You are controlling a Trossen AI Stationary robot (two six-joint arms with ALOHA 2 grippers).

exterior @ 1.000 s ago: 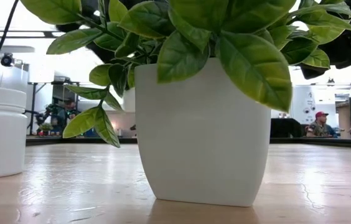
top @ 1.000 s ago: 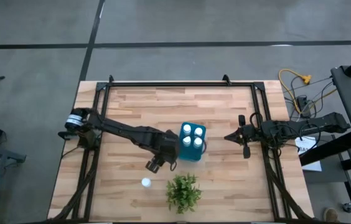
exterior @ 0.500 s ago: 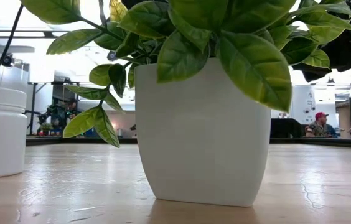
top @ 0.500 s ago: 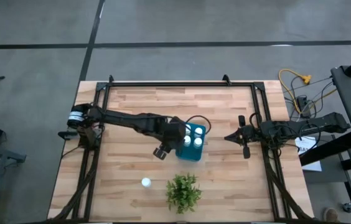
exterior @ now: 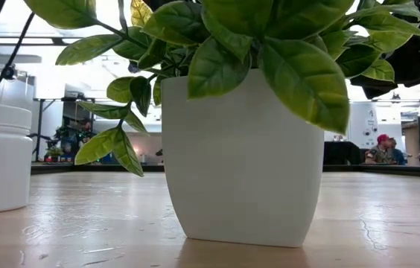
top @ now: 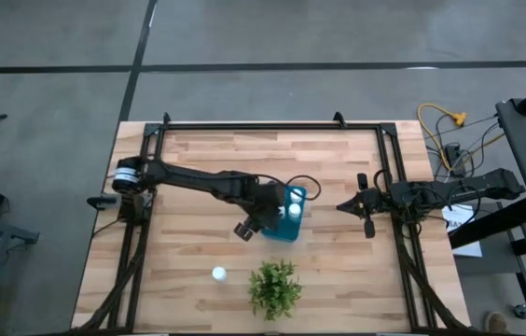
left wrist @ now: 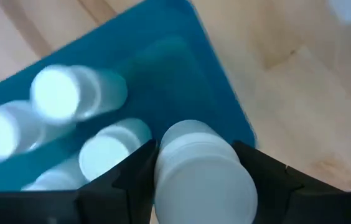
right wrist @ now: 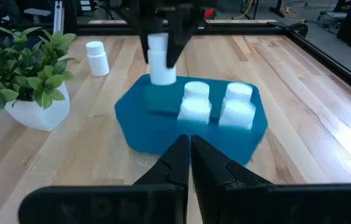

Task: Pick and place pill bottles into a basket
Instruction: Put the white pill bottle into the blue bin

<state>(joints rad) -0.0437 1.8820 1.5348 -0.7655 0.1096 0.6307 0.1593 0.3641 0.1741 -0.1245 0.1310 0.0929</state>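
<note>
Your left gripper (left wrist: 197, 186), clamped on an upright pill bottle (right wrist: 159, 59), hangs directly above the basket (right wrist: 157, 121); right gripper's jaws rest together.

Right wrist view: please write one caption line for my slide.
Left gripper holds a pill bottle above the teal basket; another bottle waits beside the plant.
</note>
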